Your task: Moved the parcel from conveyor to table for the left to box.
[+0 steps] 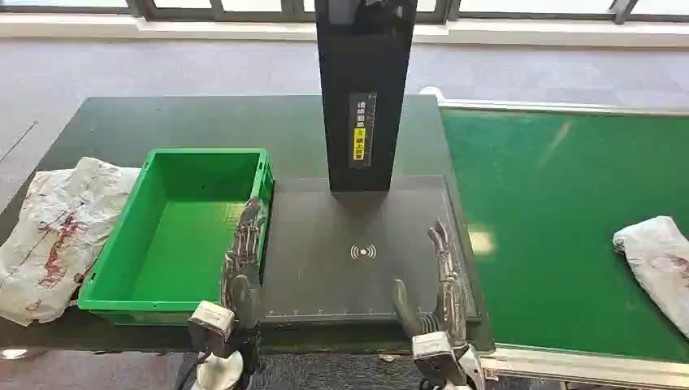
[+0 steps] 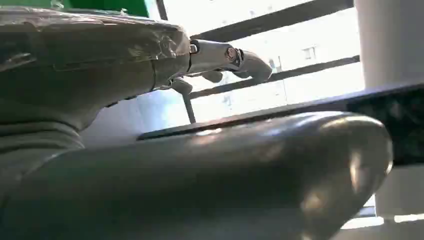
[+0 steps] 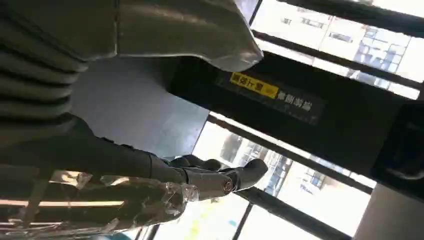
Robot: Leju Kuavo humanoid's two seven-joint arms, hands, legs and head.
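Green conveyor [image 1: 569,236] carried soft, light, crinkly parcel [image 1: 660,264], best grasped mid-body; left hand [image 1: 242,256] and right hand [image 1: 443,280] hovered empty, fingers apart.

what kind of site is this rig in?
Most likely a parcel-sorting or logistics test station: a green conveyor belt carrying a wrapped parcel, a scanner pad with a black upright post, and a green crate on the table.

The box [image 1: 183,231] is smooth green plastic. The parcel [image 1: 660,264] looks like crinkly white plastic. The conveyor [image 1: 561,227] is matt green.
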